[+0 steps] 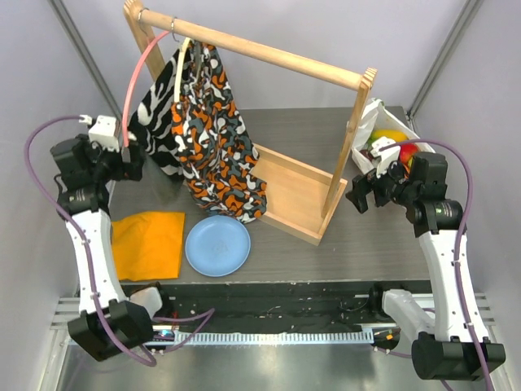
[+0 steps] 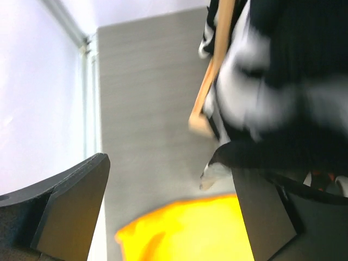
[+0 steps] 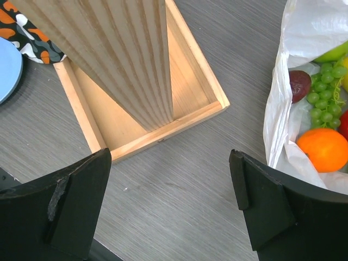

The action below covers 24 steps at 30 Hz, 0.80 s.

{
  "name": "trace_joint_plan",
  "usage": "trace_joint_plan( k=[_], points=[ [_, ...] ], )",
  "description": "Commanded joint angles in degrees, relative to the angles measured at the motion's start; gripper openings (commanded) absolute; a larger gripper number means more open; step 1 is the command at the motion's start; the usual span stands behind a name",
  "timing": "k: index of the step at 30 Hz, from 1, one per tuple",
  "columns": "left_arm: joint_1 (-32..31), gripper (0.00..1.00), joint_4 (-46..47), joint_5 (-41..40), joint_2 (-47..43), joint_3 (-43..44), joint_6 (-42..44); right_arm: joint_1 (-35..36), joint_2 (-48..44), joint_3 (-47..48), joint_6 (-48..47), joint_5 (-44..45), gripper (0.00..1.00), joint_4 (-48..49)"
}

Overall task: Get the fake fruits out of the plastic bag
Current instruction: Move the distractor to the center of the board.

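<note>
Not started: all glossy plastic fake fruits inside crinkly white translucent plastic bag, right edge of top view, behind wooden rack post. Whole unloading left to do. Right gripper just beside bag, jaws spread wide, empty. Left gripper far left by hanging black-and-white patterned cloth, also wide, empty. Right wrist view only: round orange, green grape bunch, dark purple plum, at right edge. Left wrist view: blurred, folded orange cloth bottom centre, no bag.
</note>
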Motion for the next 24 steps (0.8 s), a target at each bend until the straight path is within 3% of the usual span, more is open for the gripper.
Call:
trace_joint_plan(
  k=[1,2,6,11,13,16,17,20,24],
  points=[
    [4.68,1.00,-5.52,2.81,-4.22,-3.90,8.10,0.33,0.65,1.25,1.37,-2.01,0.98,1.10],
    [5.21,1.00,-5.17,1.58,-4.39,-4.78,7.14,0.42,1.00,1.25,1.20,-2.19,0.98,1.10],
    [10.64,1.00,6.15,-16.59,-2.39,-8.13,-4.79,0.77,2.24,1.87,1.11,-2.98,0.98,1.02],
    [16.20,1.00,1.71,-15.58,8.07,5.01,-20.80,0.94,2.15,2.75,0.32,-2.10,0.98,0.05],
    [16.03,0.95,1.42,-6.15,10.11,6.46,-24.14,0.94,1.37,2.75,-0.03,-2.28,0.98,-0.30],
    [12.44,0.96,13.00,-3.61,9.40,3.21,-27.67,1.21,0.31,2.14,0.32,-3.51,0.98,-0.13],
    [7.64,0.96,14.86,-3.97,10.10,3.73,-26.98,1.64,0.13,1.87,0.41,-3.77,0.98,-0.21],
    [-0.46,0.96,16.46,-4.50,14.75,10.57,-25.91,2.35,-0.66,1.61,-0.03,-3.77,0.98,-0.83],
    [-5.33,0.96,19.79,-2.31,19.68,17.52,-25.13,3.22,-1.28,3.09,-2.66,-4.65,0.98,-4.07]
  ],
)
